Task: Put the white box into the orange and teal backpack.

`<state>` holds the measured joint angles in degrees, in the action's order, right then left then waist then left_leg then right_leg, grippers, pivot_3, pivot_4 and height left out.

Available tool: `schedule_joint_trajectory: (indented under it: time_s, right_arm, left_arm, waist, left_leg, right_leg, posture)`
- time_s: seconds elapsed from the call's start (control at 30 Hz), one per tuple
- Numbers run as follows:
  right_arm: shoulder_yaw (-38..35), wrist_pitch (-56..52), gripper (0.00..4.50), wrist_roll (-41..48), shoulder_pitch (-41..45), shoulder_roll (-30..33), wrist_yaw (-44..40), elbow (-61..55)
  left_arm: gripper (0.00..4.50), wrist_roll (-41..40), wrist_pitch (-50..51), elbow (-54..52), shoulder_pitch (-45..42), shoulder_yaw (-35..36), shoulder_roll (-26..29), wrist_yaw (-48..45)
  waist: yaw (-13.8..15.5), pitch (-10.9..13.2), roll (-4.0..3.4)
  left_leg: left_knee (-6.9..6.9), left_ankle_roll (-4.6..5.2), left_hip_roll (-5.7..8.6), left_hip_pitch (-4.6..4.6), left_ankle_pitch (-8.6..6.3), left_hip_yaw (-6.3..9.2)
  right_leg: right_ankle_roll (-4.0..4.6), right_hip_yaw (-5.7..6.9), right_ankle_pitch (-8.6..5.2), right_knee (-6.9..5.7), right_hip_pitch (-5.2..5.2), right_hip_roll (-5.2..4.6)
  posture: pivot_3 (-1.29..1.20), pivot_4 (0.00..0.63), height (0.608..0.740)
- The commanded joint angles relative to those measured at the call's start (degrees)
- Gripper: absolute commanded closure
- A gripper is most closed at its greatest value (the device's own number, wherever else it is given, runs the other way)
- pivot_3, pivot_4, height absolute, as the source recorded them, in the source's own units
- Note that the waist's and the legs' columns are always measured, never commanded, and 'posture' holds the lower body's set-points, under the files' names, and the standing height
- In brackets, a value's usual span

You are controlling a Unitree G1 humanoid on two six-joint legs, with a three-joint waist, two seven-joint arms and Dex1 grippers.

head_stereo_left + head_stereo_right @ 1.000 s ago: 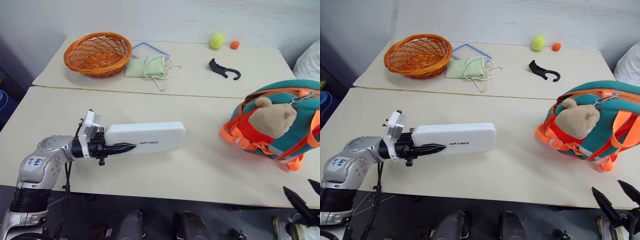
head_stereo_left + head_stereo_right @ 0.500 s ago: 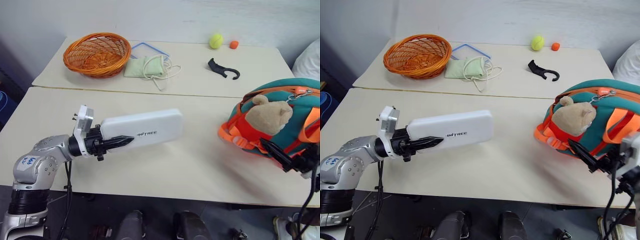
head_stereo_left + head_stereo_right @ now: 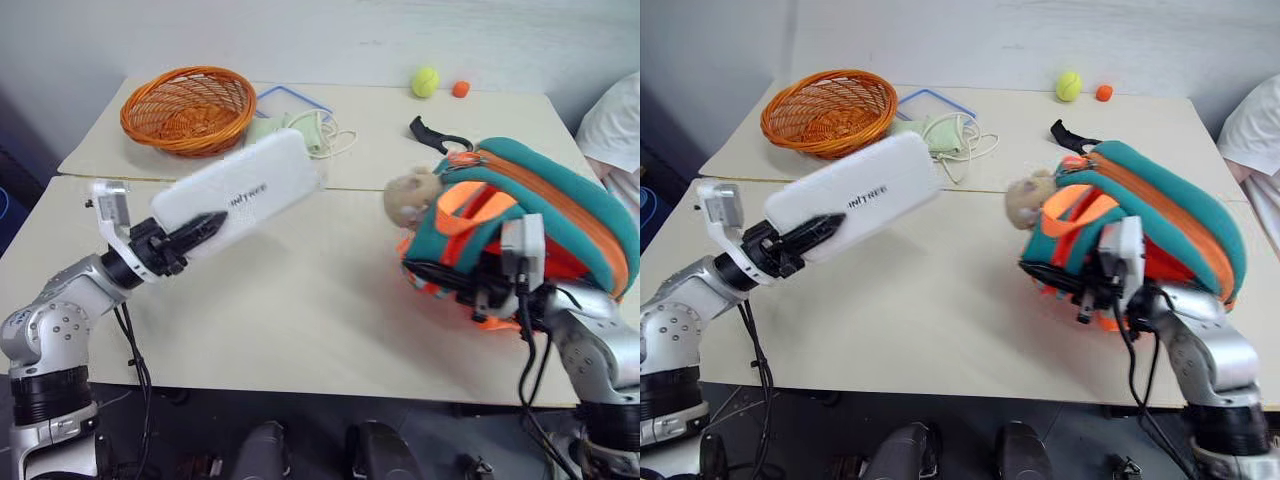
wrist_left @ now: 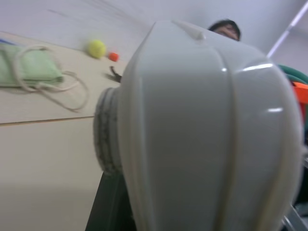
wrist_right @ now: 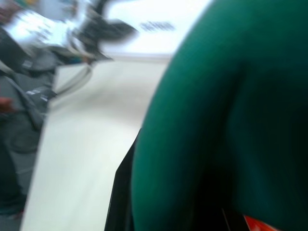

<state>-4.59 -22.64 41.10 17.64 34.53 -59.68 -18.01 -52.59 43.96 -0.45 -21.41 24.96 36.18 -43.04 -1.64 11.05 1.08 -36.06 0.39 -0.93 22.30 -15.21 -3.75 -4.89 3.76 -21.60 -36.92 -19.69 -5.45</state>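
Scene with two tan tables [image 3: 300,330]. One white box [image 3: 240,192], clamped at its near end by the left gripper [image 3: 195,232], is held tilted above the near table. One orange and teal backpack [image 3: 1160,215] lies right, the right gripper [image 3: 1065,283] closed on its lower edge. Far table: one wicker basket [image 3: 187,106], one green pouch [image 3: 945,135], one tennis ball [image 3: 426,82], one small orange ball [image 3: 460,89], one black hook [image 3: 425,132].

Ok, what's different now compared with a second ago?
The left gripper, clamped on the white box, has lifted and tilted it, far end up, off the table. The right gripper came in from the lower right edge and took hold of the orange and teal backpack, tipping it toward the box. The wicker basket, green pouch, balls and black hook stayed put.
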Motion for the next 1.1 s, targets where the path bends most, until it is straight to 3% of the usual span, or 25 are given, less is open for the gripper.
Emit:
schedule_joint_trajectory:
  time_s: [0.03, 0.13, 0.33, 0.47, 0.67, 0.83, 1.1]
  right_arm:
    - [5.34, -2.49, 4.48, 3.55, 4.41, -4.02, 0.49, -6.12]
    - [6.93, -6.64, 4.48, 7.36, 5.98, -5.12, 1.28, -9.72]
    - [0.89, -17.21, 4.48, 19.87, -0.54, 4.74, 0.13, -15.98]
    - [-2.1, -16.59, 4.48, 18.01, -1.97, 7.83, -0.04, -12.7]
    - [-1.11, -15.04, 4.48, 15.04, 0.0, 6.26, 0.04, -9.08]
    - [-0.98, -14.09, 4.48, 12.55, -0.4, 6.95, -2.32, -6.32]
    - [-0.06, -13.1, 4.48, 9.9, -0.86, 6.12, -4.06, -4.85]
  left_arm:
    - [3.18, 3.21, -4.16, 1.96, 2.15, 1.95, -0.3, 1.44]
    - [3.18, 1.37, -4.3, 0.26, 3.35, 3.77, -1.76, 2.63]
    - [3.18, -2.07, -3.55, -4.47, 7.29, 8.41, -1.71, 2.84]
    - [3.18, -7.33, -0.99, -9.93, 9.99, 11.36, -0.55, 2.15]
    - [3.18, -14.85, 1.8, -18.74, 13.25, 12.82, 1.62, 2.0]
    - [3.18, -13.93, 1.38, -21.32, 11.22, 8.92, 5.41, -1.26]
    - [3.18, -0.26, -5.1, -19.12, 6.06, -6.96, 9.09, -9.98]
  waist:
    - [-0.13, 0.0, 0.0]
    - [0.07, 0.02, 0.03]
    - [0.83, 0.03, 0.14]
    - [0.97, 0.05, 0.18]
    - [0.73, 0.06, 0.18]
    - [1.23, 0.06, 0.17]
    - [1.55, 0.06, 0.17]
  left_leg:
    - [0.0, -0.01, 0.0, 0.01, 0.0, -0.01]
    - [-0.01, 0.0, 0.0, 0.25, -0.01, 0.03]
    - [-0.33, 0.25, 0.11, 0.92, -0.16, 0.33]
    - [-0.5, 0.34, 0.12, 0.88, -0.21, 0.36]
    - [-0.48, 0.29, 0.09, 0.72, -0.19, 0.51]
    - [-0.47, 0.25, 0.11, 0.75, -0.16, 0.54]
    - [-0.47, 0.27, 0.14, 0.75, -0.16, 0.54]
  right_leg:
    - [0.0, 0.0, 0.0, 0.01, -0.01, 0.0]
    - [0.0, 0.04, 0.0, -0.08, -0.18, 0.0]
    - [-0.03, 0.22, 0.03, -0.02, -0.47, -0.15]
    - [-0.07, 0.29, 0.05, 0.21, -0.27, -0.17]
    - [-0.07, 0.36, 0.05, 0.25, -0.14, -0.15]
    - [-0.07, 0.42, 0.06, 0.32, -0.11, -0.15]
    - [-0.07, 0.47, 0.06, 0.41, -0.02, -0.13]
  posture:
    - [0.0, 0.15, 0.74]
    - [0.0, 0.15, 0.74]
    - [0.0, 0.15, 0.74]
    - [0.0, 0.15, 0.74]
    - [0.0, 0.15, 0.74]
    - [0.0, 0.15, 0.74]
    - [0.0, 0.15, 0.74]
